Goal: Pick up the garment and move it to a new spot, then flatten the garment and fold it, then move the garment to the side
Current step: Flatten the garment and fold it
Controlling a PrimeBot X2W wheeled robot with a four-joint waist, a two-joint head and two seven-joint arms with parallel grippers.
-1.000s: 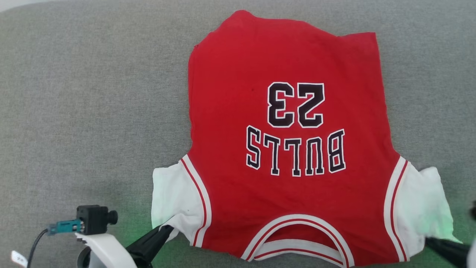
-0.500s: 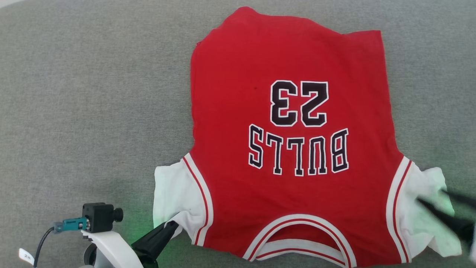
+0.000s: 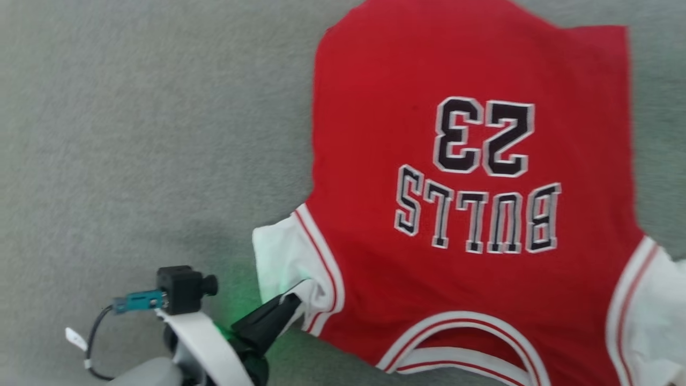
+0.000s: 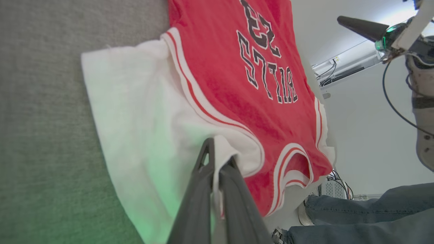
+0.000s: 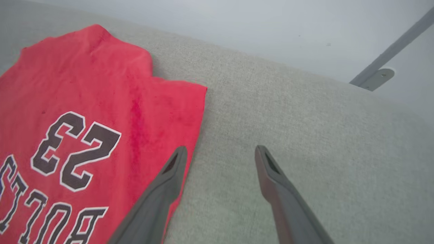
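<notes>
Head view, looking down, nearest things first. At the near left, the left gripper (image 3: 289, 306) has its two dark fingers pressed together on the near edge of a white sleeve (image 3: 276, 257). The left wrist view confirms this: white cloth is pinched between the fingers of the left gripper (image 4: 217, 161). The sleeve belongs to the garment (image 3: 402, 107), a red shirt spread nearly flat on a grey fabric surface (image 3: 134, 134), with its front side up and its neck end toward the robot. The striped neckline (image 3: 455, 321) lies at the near edge. Beyond it comes black lettering (image 3: 477, 217), then the numerals (image 3: 482, 136), both upside down from here, and farthest away the plain red hem (image 3: 482, 16). A second white sleeve sits at the near right edge of the view.

Right wrist view: the right gripper (image 5: 220, 152) has its fingers wide apart and holds nothing. It hangs over the grey surface beside the right edge of the garment (image 5: 84, 84), toward the far hem. In the left wrist view, one finger of it (image 4: 359, 25) shows raised above the cloth, and a person's legs (image 4: 356, 210) in jeans are past the near edge.

The cloth looks light, soft and limp, so it would likely sag and bunch wherever it is unsupported. Corners seem the best places to hold it: sleeve ends, shoulders or hem corners, ideally pinching the thicker striped trim, with two spread holds to keep it flat.
</notes>
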